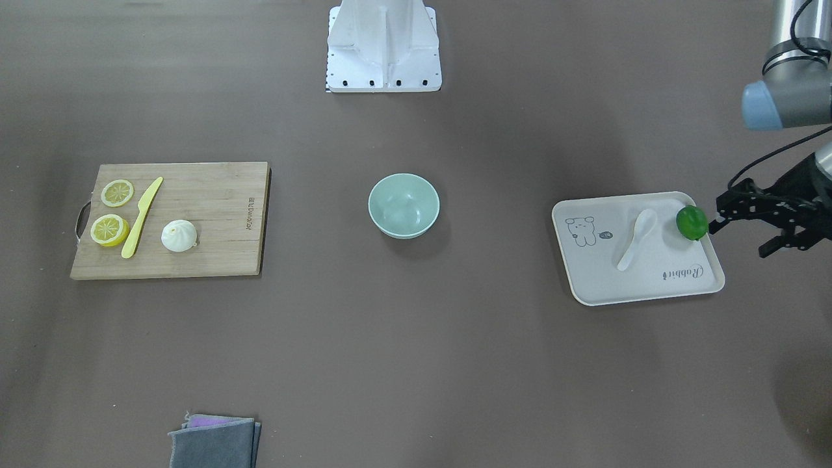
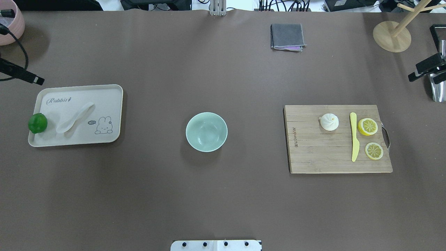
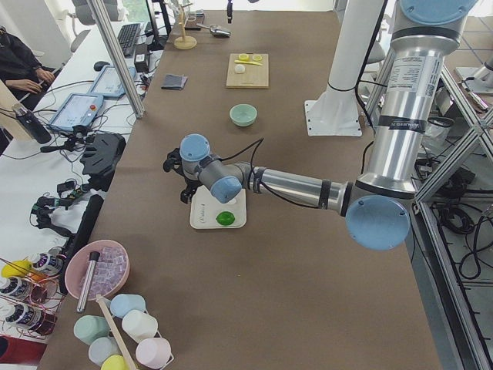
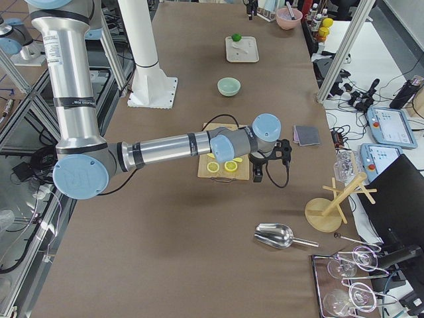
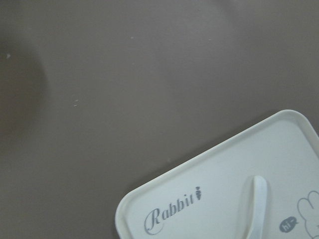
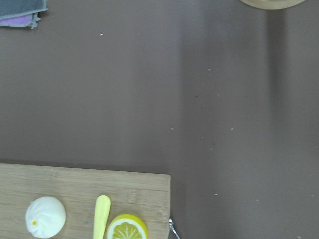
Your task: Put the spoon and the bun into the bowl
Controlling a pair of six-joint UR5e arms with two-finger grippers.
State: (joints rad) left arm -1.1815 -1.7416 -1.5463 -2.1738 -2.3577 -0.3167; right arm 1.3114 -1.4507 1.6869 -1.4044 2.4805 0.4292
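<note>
The white spoon lies on a beige tray, next to a green lime. It also shows in the overhead view and the left wrist view. The white bun sits on a wooden cutting board and also shows in the right wrist view. The empty mint-green bowl stands mid-table between them. My left gripper is open and empty, just beyond the tray's lime end. My right gripper is open and empty, past the board's far right corner.
A yellow plastic knife and two lemon slices share the board. A folded grey cloth lies at the far edge. A wooden stand and a metal scoop sit far right. A pink bowl is far left.
</note>
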